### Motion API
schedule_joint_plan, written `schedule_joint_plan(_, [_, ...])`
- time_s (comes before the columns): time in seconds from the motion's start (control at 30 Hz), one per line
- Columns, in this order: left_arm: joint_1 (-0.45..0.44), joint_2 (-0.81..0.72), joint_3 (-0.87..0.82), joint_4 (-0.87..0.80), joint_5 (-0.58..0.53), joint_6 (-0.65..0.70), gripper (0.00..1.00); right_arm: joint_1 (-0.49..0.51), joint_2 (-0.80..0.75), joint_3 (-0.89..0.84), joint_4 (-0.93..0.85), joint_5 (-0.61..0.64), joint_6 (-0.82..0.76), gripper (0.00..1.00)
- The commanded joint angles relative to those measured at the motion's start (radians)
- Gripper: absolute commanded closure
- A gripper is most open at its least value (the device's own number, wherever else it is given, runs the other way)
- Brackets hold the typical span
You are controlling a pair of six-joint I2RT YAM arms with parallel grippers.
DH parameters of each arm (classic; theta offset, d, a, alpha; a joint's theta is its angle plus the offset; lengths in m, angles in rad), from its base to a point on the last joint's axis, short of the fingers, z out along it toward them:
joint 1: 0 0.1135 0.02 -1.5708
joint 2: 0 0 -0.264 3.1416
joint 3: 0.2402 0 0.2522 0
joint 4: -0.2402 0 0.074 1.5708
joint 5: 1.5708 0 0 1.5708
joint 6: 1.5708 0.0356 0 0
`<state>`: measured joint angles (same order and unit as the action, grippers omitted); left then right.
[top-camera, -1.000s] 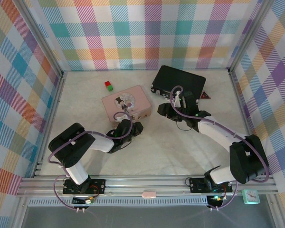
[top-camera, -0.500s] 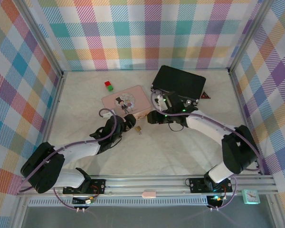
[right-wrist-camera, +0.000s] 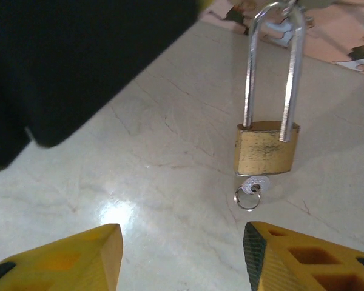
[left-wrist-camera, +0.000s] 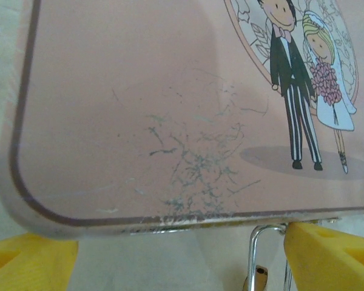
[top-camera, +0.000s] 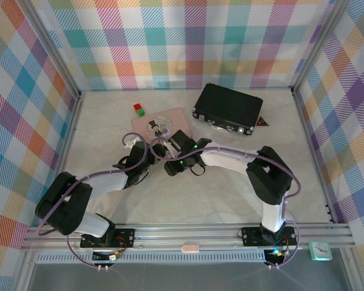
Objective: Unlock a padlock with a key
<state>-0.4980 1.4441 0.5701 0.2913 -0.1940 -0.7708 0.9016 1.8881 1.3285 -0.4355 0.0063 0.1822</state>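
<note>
The padlock [right-wrist-camera: 266, 148] is a small brass block with a long silver shackle [right-wrist-camera: 273, 66], hooked on the pink box's front clasp. The key [right-wrist-camera: 250, 193] sticks out of its lower end, its small ring resting on the table. My right gripper [right-wrist-camera: 182, 231] is open just short of the key, with bare table between its yellow fingers. My left gripper [left-wrist-camera: 176, 262] is open at the front edge of the pink box [left-wrist-camera: 139, 109]. The top of the shackle [left-wrist-camera: 253, 251] lies beside its right finger [left-wrist-camera: 327, 257]. From above, both grippers [top-camera: 153, 157] [top-camera: 168, 162] meet just below the pink box [top-camera: 173, 118].
A black case [top-camera: 227, 108] stands at the back right. Red and green cubes [top-camera: 138, 110] sit left of the pink box. A dark part of the left arm [right-wrist-camera: 79, 60] takes up the upper left of the right wrist view. Plaid walls enclose the table.
The left jaws have opened wide and the padlock is hooked on the pink box's clasp. The right arm has swung left from the black case to the padlock.
</note>
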Motion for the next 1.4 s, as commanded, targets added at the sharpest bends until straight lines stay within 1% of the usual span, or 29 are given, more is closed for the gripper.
schedule_joint_plan(0.0, [0.031,0.03,0.052,0.078,0.067,0.048,0.13,0.033,0.058,0.061,-0.052,0.148,-0.043,0.44])
schedule_joint_plan(0.13, [0.036,0.012,0.054,0.06,0.077,0.05,0.13,0.054,0.122,0.114,-0.063,0.285,-0.048,0.43])
schedule_joint_plan(0.33, [0.038,-0.104,0.003,-0.004,0.058,0.042,0.13,0.057,0.18,0.141,-0.024,0.384,-0.097,0.44])
schedule_joint_plan(0.57, [0.038,-0.248,-0.049,-0.074,0.027,0.014,0.13,0.057,0.222,0.147,0.022,0.353,-0.108,0.47])
schedule_joint_plan(0.67, [0.038,-0.306,-0.058,-0.121,0.0,0.012,0.13,0.056,0.232,0.147,0.02,0.375,-0.093,0.47])
schedule_joint_plan(0.73, [0.039,-0.345,-0.063,-0.154,-0.023,0.013,0.13,0.057,0.214,0.111,0.048,0.395,-0.085,0.48])
schedule_joint_plan(0.83, [0.039,-0.39,-0.066,-0.208,-0.069,0.025,0.11,0.054,0.165,0.039,0.115,0.382,-0.078,0.48])
schedule_joint_plan(0.97, [0.051,-0.398,-0.069,-0.242,-0.073,0.039,0.11,0.053,0.12,-0.014,0.151,0.325,-0.074,0.48])
schedule_joint_plan(1.1, [0.062,-0.39,-0.077,-0.239,-0.069,0.024,0.11,0.048,0.145,-0.008,0.147,0.332,-0.075,0.48])
schedule_joint_plan(1.17, [0.067,-0.39,-0.08,-0.235,-0.069,0.019,0.11,0.044,0.157,-0.008,0.162,0.337,-0.075,0.5])
schedule_joint_plan(1.23, [0.071,-0.391,-0.079,-0.236,-0.065,0.017,0.11,0.036,0.168,0.0,0.174,0.336,-0.081,0.54])
schedule_joint_plan(1.37, [0.075,-0.394,-0.082,-0.224,-0.037,0.017,0.11,0.012,0.174,0.014,0.193,0.305,-0.099,0.7])
